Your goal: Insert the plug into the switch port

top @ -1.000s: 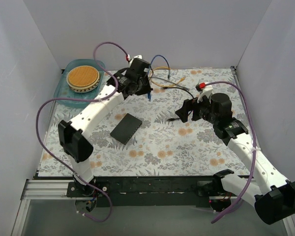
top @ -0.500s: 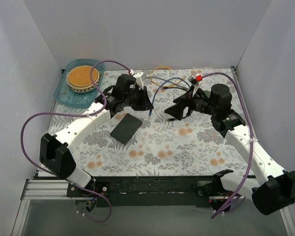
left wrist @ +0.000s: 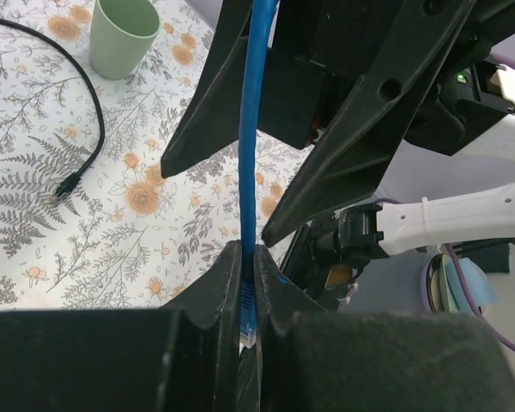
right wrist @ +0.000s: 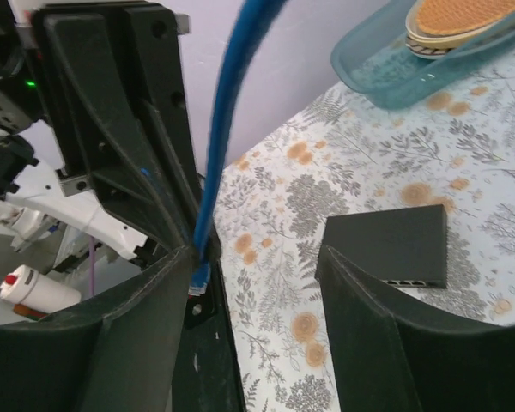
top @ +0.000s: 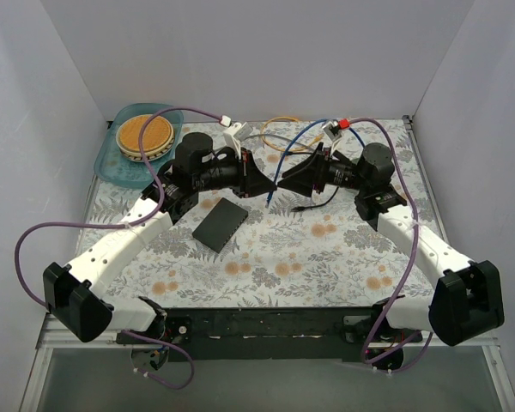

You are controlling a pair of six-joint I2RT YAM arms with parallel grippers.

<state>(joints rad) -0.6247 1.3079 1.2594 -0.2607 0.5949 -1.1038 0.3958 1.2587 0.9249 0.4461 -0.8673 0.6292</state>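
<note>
In the middle of the overhead view, the left gripper [left wrist: 247, 262] pinches the blue cable [left wrist: 251, 129] by its plug [right wrist: 199, 276]. The right gripper [right wrist: 256, 266] gapes wide around it. The switch [top: 221, 223] lies lower left.

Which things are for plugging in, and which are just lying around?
For the job: blue cable, its plug, the left gripper pinching it, the switch.
Lying around: green cup, black cable, teal tray.
</note>
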